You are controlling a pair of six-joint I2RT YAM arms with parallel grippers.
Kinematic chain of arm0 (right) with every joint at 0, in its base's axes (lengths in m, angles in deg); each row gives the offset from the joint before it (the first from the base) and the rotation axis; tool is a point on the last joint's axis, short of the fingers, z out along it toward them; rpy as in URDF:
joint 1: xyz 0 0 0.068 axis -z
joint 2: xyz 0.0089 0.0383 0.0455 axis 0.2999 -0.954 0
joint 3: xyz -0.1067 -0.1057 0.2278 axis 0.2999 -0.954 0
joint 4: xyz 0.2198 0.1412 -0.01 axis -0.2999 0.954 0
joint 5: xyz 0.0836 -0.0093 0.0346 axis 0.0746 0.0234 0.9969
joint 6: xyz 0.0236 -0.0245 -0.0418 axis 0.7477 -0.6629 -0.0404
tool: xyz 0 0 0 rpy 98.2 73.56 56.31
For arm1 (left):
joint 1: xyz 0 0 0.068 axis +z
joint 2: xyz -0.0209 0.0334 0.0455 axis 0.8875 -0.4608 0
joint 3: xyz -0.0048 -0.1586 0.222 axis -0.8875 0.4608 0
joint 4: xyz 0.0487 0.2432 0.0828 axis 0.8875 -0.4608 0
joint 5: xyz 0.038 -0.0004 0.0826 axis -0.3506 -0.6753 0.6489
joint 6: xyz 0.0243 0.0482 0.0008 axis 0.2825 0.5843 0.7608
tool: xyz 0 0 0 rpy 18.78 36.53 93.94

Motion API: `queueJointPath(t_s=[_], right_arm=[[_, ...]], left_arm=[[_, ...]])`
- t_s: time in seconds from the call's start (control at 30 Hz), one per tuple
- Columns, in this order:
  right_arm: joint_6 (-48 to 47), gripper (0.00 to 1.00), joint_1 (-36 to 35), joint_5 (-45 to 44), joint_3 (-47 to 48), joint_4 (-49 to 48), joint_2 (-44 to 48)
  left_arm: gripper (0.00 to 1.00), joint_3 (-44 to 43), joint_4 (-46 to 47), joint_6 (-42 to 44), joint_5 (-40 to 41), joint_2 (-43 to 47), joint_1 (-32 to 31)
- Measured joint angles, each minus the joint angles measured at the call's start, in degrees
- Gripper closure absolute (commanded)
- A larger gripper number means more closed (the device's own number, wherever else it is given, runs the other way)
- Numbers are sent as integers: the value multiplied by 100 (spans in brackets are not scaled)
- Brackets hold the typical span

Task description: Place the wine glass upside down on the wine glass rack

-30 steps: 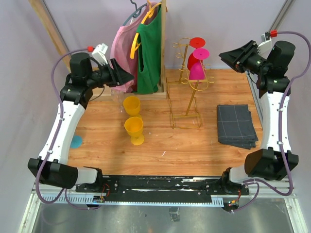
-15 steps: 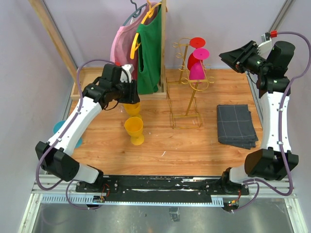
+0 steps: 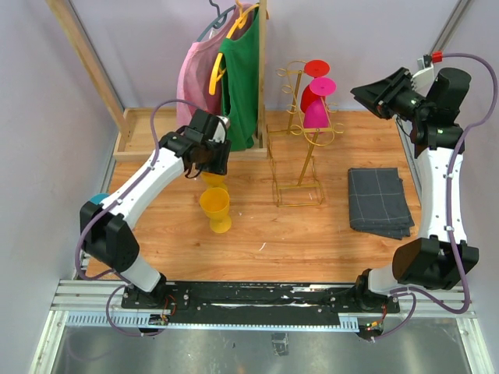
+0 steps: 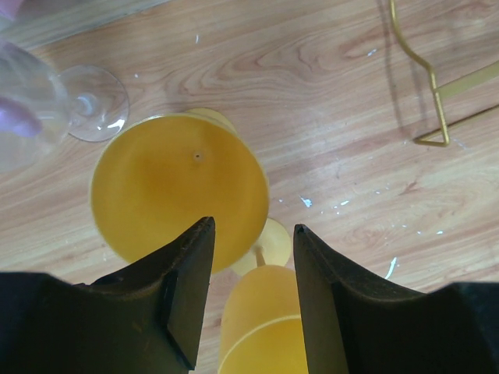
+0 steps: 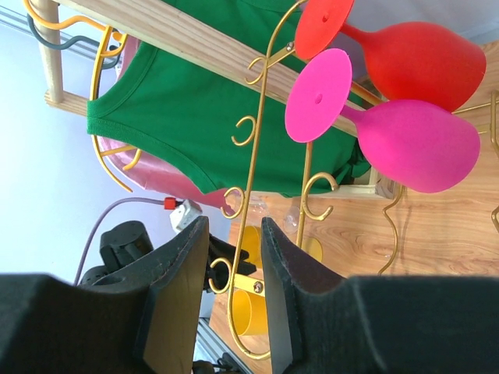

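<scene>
Well, left of the wine glass rack [image 3: 300,167] I counted two upright yellow wine glasses, a rear yellow glass [image 4: 175,183] and a front yellow glass [image 3: 216,209], plus one clear glass [image 4: 92,101]. The left gripper [image 4: 253,230] hovered over the rear yellow glass, fingers about half open, gripping nothing. On the rack two glasses hung upside down: one red glass [image 5: 421,54] and one pink glass [image 5: 417,144]. Right of the rack lay one grey cloth [image 3: 380,201]. The right gripper [image 5: 234,226] hung high on that side, fingers narrowly parted and empty. Half a second earlier the left arm had been farther from the rack; the right arm had not moved.
</scene>
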State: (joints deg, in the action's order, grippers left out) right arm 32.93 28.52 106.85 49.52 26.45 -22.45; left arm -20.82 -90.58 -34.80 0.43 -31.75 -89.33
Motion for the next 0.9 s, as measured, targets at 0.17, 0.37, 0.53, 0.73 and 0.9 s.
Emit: queueJointPath(t_s=[0.17, 0.37, 0.53, 0.73, 0.9], right_arm=[[0, 65, 0, 2, -15, 0, 0], [0, 65, 0, 0, -35, -7, 0], [4, 65, 0, 0, -85, -13, 0], [4, 65, -2, 2, -85, -31, 0], [4, 65, 0, 0, -85, -37, 2]], left_arm=[[51, -2, -4, 48, 153, -337, -140], [65, -35, -17, 83, 350, -442, -258], [85, -57, -17, 98, 516, -527, -372], [100, -81, -26, 83, 673, -581, -442], [100, -177, -48, 81, 785, -581, -522]])
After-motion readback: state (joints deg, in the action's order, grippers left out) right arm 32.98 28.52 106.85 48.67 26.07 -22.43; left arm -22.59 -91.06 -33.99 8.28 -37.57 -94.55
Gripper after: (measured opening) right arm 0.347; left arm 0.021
